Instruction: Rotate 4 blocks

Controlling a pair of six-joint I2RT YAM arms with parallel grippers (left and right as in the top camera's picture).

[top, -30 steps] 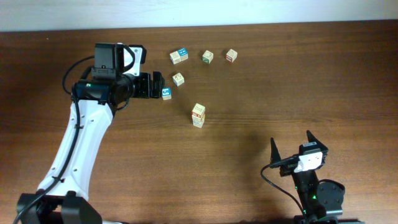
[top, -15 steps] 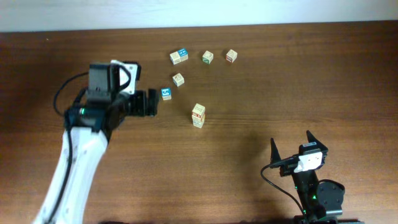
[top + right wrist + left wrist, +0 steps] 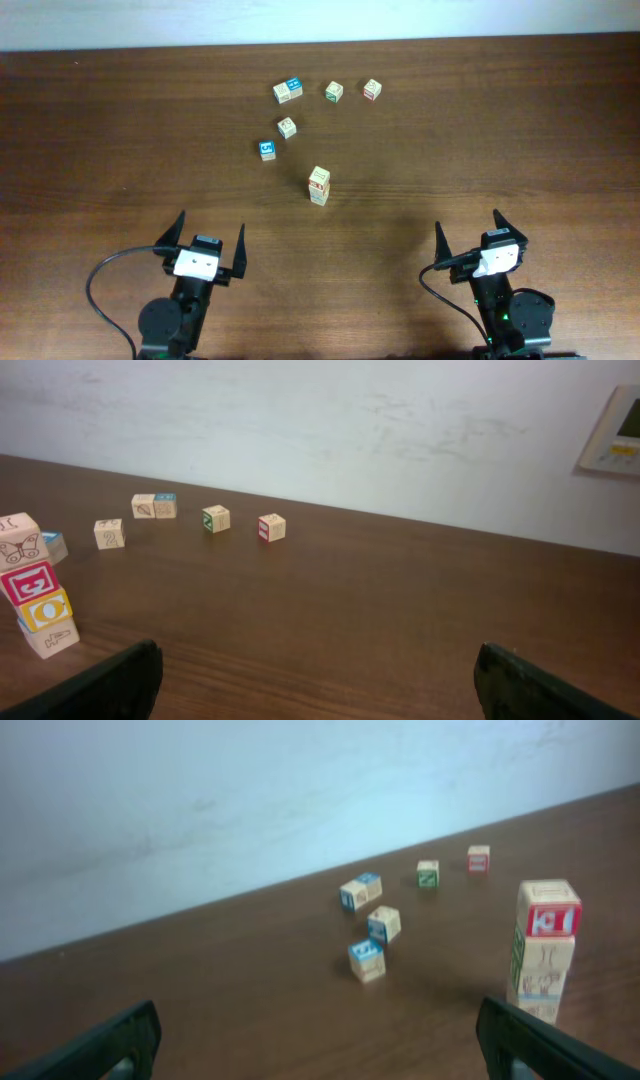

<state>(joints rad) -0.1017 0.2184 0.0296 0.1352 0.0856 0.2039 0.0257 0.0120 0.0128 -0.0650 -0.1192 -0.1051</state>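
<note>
table point(image 3: 520, 130) of dark wood, with small pale blocks point(image 3: 427, 873) spread over its far half and both arms at the near edge, well apart from all of them.

the left gripper point(image 3: 212, 235) is raised at the near left with its jaws spread wide and nothing between them. in its wrist view the two dark fingertips point(image 3: 110, 1045) show only at the bottom corners, with bare wood in the gap. the right gripper point(image 3: 468, 235) sits at the near right in the same way, jaws wide and holding nothing.

closest to the arms is a stack point(image 3: 319, 186) of blocks, roughly midway between the two grippers but farther back. its top block shows a red print in the left wrist view, and the stack leans a little. how many blocks it holds is hard to tell.

behind it, along the far side, a green block point(image 3: 333, 91) and a red block point(image 3: 371, 89) stand near each other without touching. left of the green one is a pair of blocks point(image 3: 288, 91) side by side and touching, one with a blue top. nearer than the pair is a tan block point(image 3: 287, 127), and just beside it, nearer and to the left, a blue block point(image 3: 267, 150). all the loose ones rest flat on the wood. a pale wall point(image 3: 250, 790) rises behind the table.
</note>
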